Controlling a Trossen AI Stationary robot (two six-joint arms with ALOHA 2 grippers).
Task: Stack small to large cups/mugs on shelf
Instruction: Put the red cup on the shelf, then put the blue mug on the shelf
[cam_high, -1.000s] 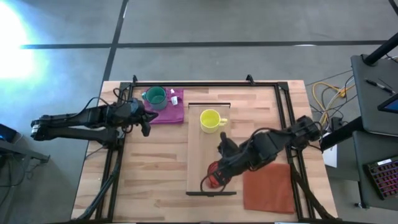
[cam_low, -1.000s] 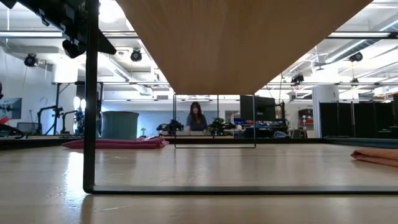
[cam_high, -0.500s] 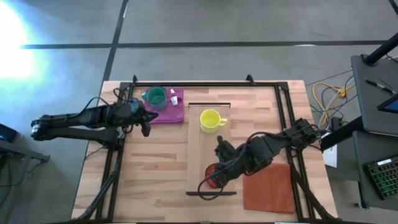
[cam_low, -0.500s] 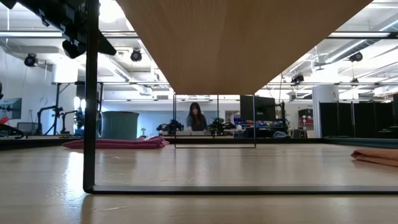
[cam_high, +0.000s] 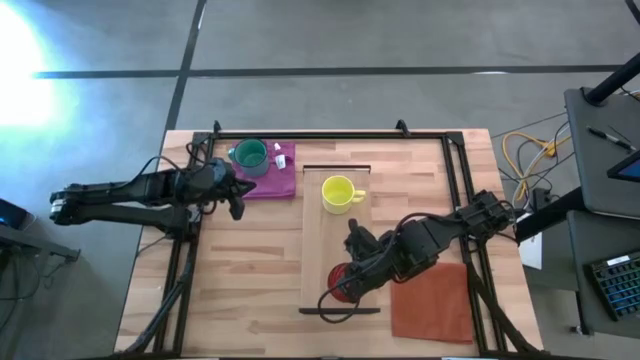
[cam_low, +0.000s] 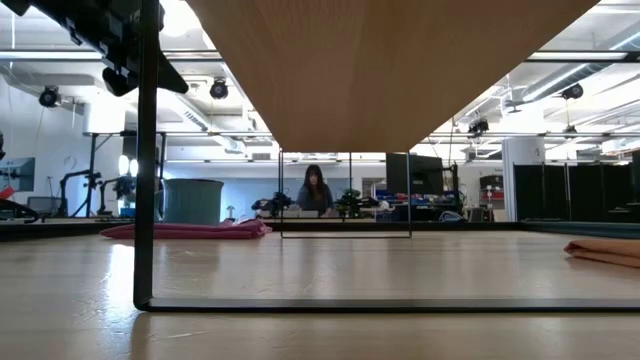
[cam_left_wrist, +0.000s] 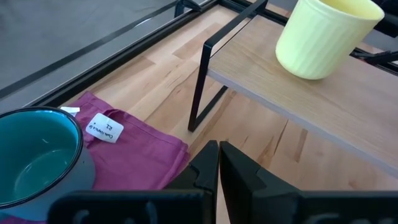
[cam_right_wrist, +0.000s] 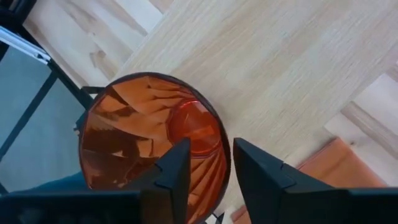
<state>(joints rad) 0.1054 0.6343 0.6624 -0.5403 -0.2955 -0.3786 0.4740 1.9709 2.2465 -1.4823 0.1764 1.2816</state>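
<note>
The red-orange cup (cam_high: 338, 281) (cam_right_wrist: 143, 140), ribbed inside, stands upright on the near end of the light-wood shelf (cam_high: 322, 235). My right gripper (cam_high: 347, 283) (cam_right_wrist: 211, 144) is over it, open, one finger inside the cup and one outside. The yellow mug (cam_high: 340, 192) (cam_left_wrist: 323, 37) stands on the shelf's far part. At the back left the teal mug (cam_high: 249, 155) (cam_left_wrist: 34, 155) sits on the magenta cloth (cam_high: 275, 180). My left gripper (cam_high: 233, 200) (cam_left_wrist: 219, 155) hovers shut beside that cloth. My right gripper stands astride the cup's wall (cam_right_wrist: 222, 155), slanting down from above, one finger inside and one outside. A gap shows between the inner finger (cam_right_wrist: 177, 171) and the wall. Whether the outer finger (cam_right_wrist: 255, 168) touches it I cannot tell. The cup rests upright on the shelf.
An orange-red cloth (cam_high: 430, 300) lies flat right of the shelf's near end. A black frame (cam_high: 455, 180) runs along the table's sides and back. In the low view the shelf's thin black leg (cam_low: 145, 150) stands on the table, and a person (cam_low: 315, 190) is in the room behind.
My right arm has sunk slightly over the shelf's near end, then kept still. The red-orange cup stays at the same spot on the shelf.
</note>
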